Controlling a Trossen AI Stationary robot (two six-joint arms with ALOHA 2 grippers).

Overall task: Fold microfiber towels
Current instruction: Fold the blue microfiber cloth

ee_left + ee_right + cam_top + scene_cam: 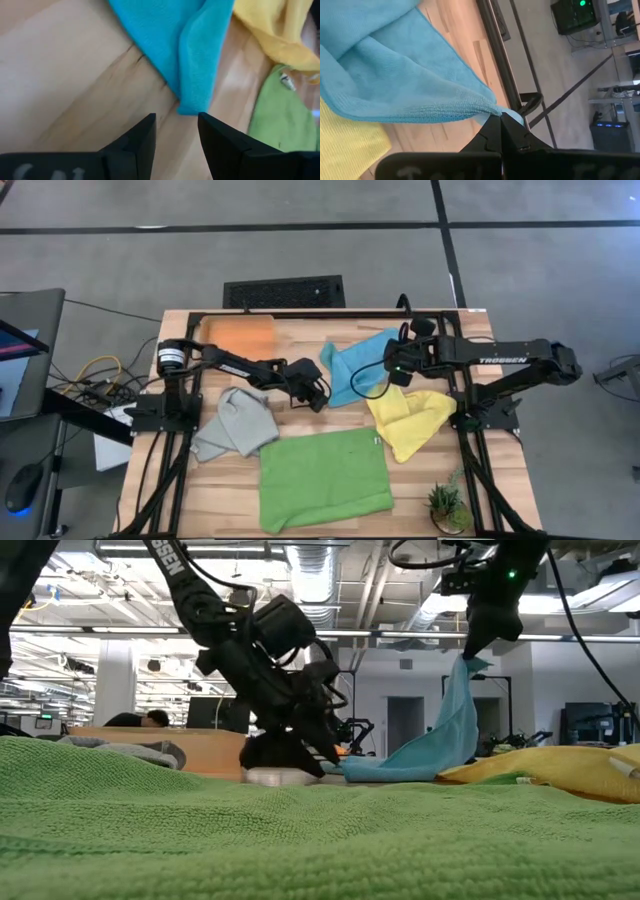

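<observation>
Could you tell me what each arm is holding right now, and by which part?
Right gripper: turquoise towel, pinched by one corner. Left gripper: nothing, jaws open.

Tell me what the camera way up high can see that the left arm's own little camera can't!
Only the high view shows the orange towel, the grey towel, a small potted plant, and the right gripper pinching the blue towel.

Only the left wrist view shows, up close, the left gripper open just short of the blue towel's low corner, its fingers not touching it.

Both show the blue towel, the yellow towel, the green towel and the wooden table.
</observation>
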